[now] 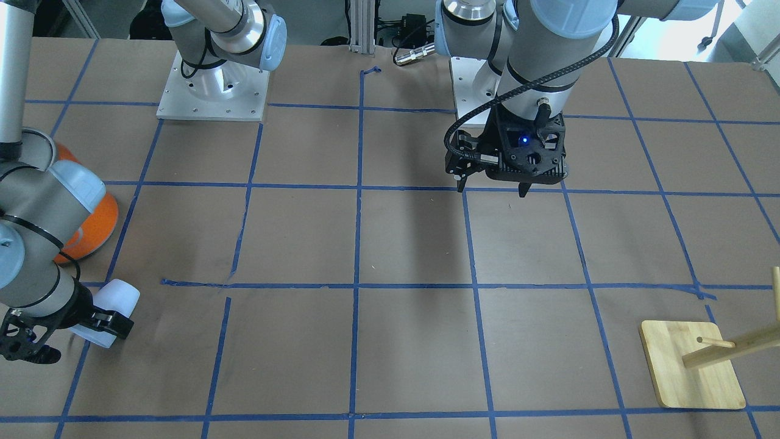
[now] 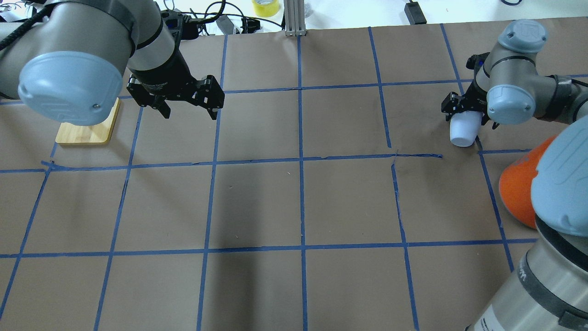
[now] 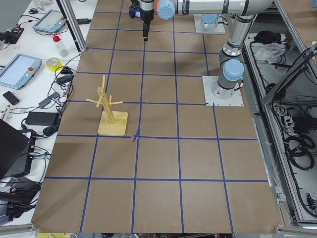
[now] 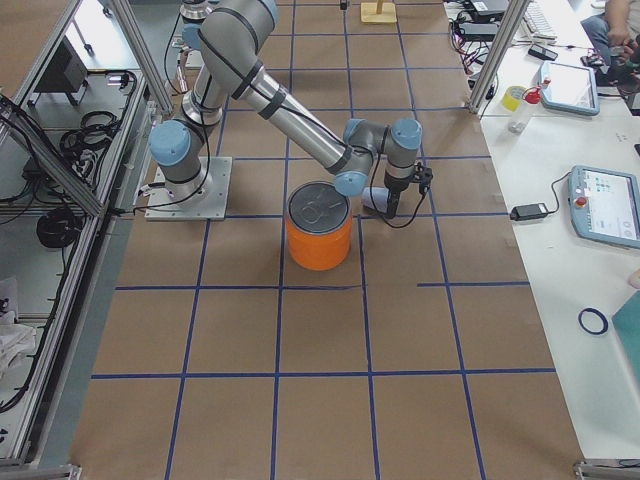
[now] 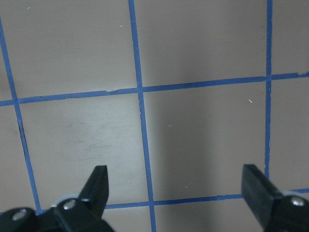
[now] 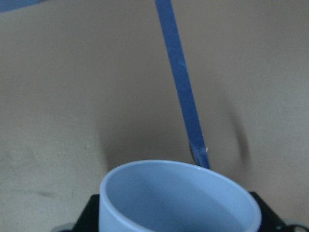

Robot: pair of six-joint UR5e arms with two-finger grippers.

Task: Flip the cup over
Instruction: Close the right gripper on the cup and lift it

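The cup (image 2: 463, 132) is a small pale blue-white tumbler, tilted on the table at the far right. My right gripper (image 2: 466, 117) is open around it. The right wrist view looks into the cup's blue inside (image 6: 179, 199), with its mouth toward the camera. The cup also shows in the front view (image 1: 113, 305) and in the right view (image 4: 377, 201). My left gripper (image 2: 189, 113) is open and empty above the table at the far left, with only table between its fingertips in the left wrist view (image 5: 175, 175).
A large orange can (image 2: 518, 187) with a silver lid (image 4: 318, 209) stands just behind the cup on the robot's side. A wooden peg stand (image 1: 691, 364) on a bamboo base (image 2: 87, 132) sits at the far left, beside the left gripper. Blue tape lines grid the brown table.
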